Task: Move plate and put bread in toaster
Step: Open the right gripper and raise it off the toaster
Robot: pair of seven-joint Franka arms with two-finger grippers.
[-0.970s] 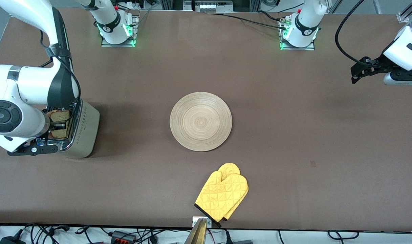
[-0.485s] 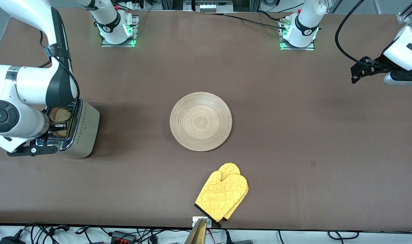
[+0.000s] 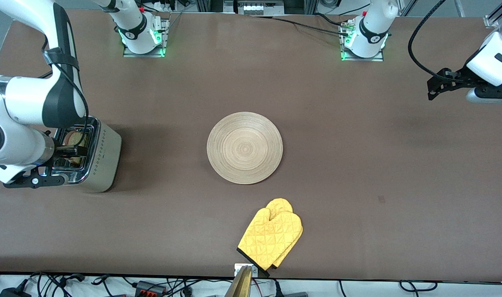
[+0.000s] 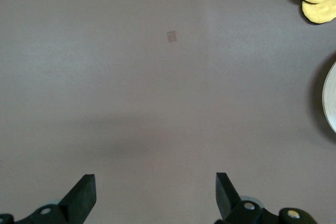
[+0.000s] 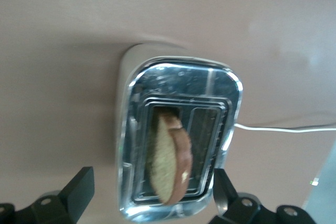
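Note:
The toaster [image 3: 100, 159] stands at the right arm's end of the table, chrome top up. The bread [image 3: 74, 138] stands on edge in one of its two slots, its crust sticking out above the top and leaning a little; it also shows in the right wrist view [image 5: 168, 161]. My right gripper [image 5: 152, 179] is open over the toaster [image 5: 131, 129], its fingers apart on either side of the bread and not touching it. The wooden plate [image 3: 244, 147] lies empty at mid-table. My left gripper [image 4: 156, 187] is open and empty, waiting over bare table at the left arm's end.
A yellow oven mitt [image 3: 271, 238] lies near the table's front edge, nearer to the front camera than the plate. The toaster's white cord [image 5: 283, 128] runs off along the table. A small mark [image 3: 381, 199] is on the brown tabletop.
My right gripper has let go of the bread and moved only a little, staying over the toaster. The bread sits lower in the slot. The left arm has not moved.

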